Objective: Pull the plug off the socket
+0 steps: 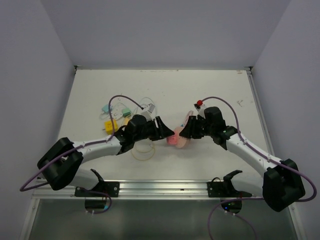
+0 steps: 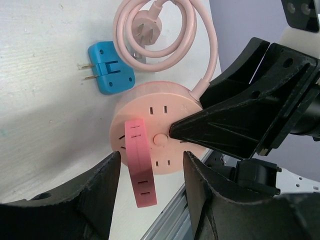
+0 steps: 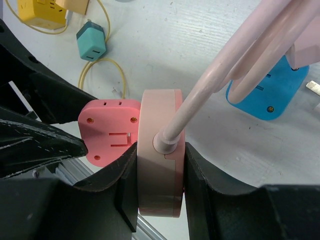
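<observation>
A round pale pink socket (image 3: 157,150) stands on edge, its cord (image 3: 235,55) leading off from its rim. My right gripper (image 3: 160,185) is shut on it, one finger on each flat face. A deeper pink plug (image 3: 110,130) sits in the socket's face (image 2: 165,125). In the left wrist view the plug (image 2: 140,165) juts out between the fingers of my left gripper (image 2: 150,195), which is open, with a gap on each side. In the top view the left gripper (image 1: 167,131) and right gripper (image 1: 184,131) meet at the socket (image 1: 181,141).
A blue adapter (image 2: 111,74) lies on the table behind the socket; the coiled pink cord with its own plug (image 2: 150,27) is up off the table with the socket. Yellow (image 1: 110,125), teal (image 1: 106,108) and white (image 1: 149,107) adapters lie at back left. The metal front rail (image 1: 165,187) is close.
</observation>
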